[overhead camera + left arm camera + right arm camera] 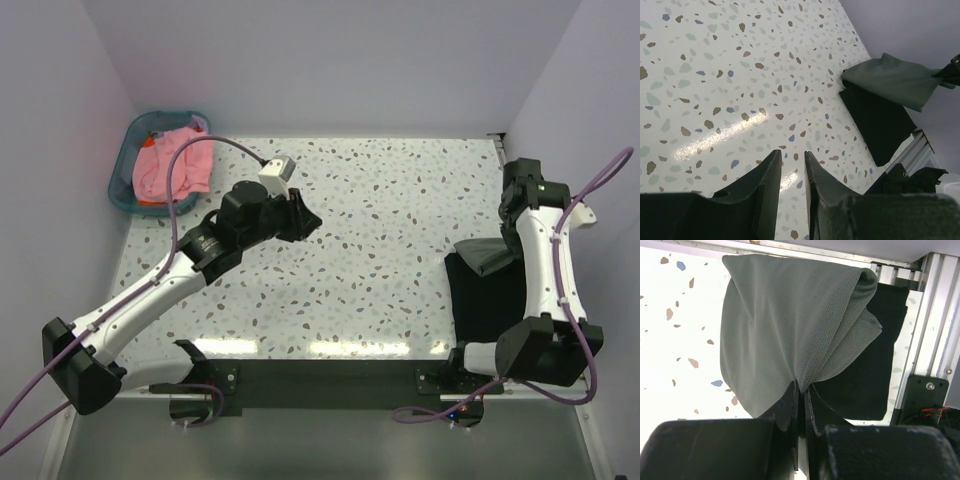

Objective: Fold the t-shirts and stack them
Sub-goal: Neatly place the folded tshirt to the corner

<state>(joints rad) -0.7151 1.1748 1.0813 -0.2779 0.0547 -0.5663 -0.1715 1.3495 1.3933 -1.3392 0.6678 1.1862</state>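
A folded olive-grey t-shirt (483,257) hangs bunched from my right gripper (508,240), just above the far end of a folded black t-shirt (490,305) lying flat at the table's right edge. In the right wrist view the gripper (801,387) is shut on a pinch of the olive-grey shirt (780,320), with the black shirt (870,385) beneath. My left gripper (300,215) hovers over bare table left of centre; its jaws (792,155) stand slightly apart and empty. It sees both shirts far off, olive-grey (895,82) over black (880,125). A salmon-pink t-shirt (170,165) lies crumpled in the basket.
A teal plastic basket (122,170) stands in the far left corner against the wall. An aluminium frame rail (935,315) runs along the table's right edge beside the black shirt. Purple walls close in the left, far and right sides.
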